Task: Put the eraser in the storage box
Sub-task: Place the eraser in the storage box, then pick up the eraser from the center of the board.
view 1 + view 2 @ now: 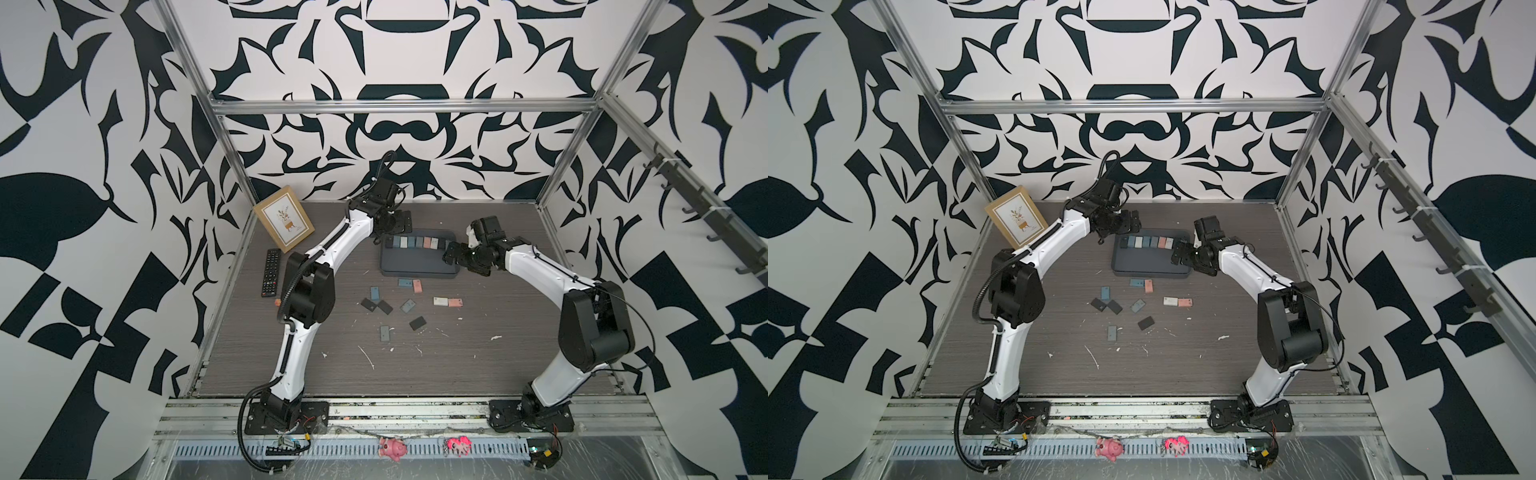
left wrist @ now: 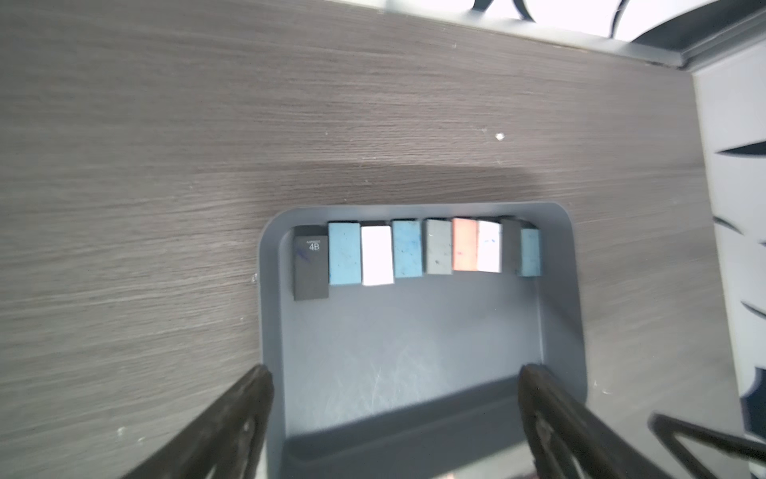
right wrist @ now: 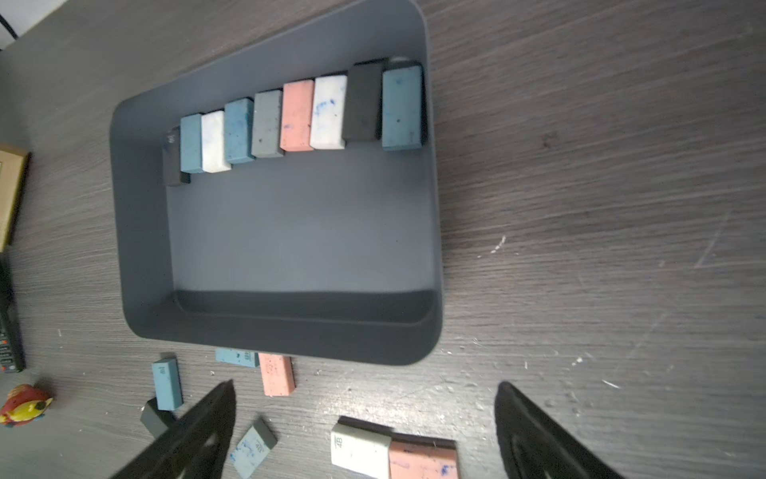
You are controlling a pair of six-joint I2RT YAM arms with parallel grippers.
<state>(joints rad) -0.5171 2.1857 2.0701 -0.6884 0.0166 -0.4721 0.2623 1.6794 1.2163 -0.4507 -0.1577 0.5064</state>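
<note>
The storage box (image 1: pixel 419 272), a shallow dark grey tray, sits at the back middle of the table in both top views. A row of several erasers (image 1: pixel 411 242) lines its far wall. At the row's left end lies a black eraser marked 4B (image 2: pixel 311 263), with a blue eraser touching it. My left gripper (image 2: pixel 393 385) hangs open and empty above the box's left part (image 1: pixel 400 222). My right gripper (image 3: pixel 364 390) is open and empty over the table by the box's right side (image 1: pixel 451 251). Several loose erasers (image 1: pixel 417 286) lie on the table in front of the box, among them a white one (image 3: pixel 359 450).
A tan picture frame (image 1: pixel 284 219) leans at the back left, with a black remote (image 1: pixel 271 272) and a small red-yellow toy (image 3: pixel 25 404) in front of it. White crumbs dot the wooden table (image 1: pixel 457 353). Metal posts and patterned walls close in the sides.
</note>
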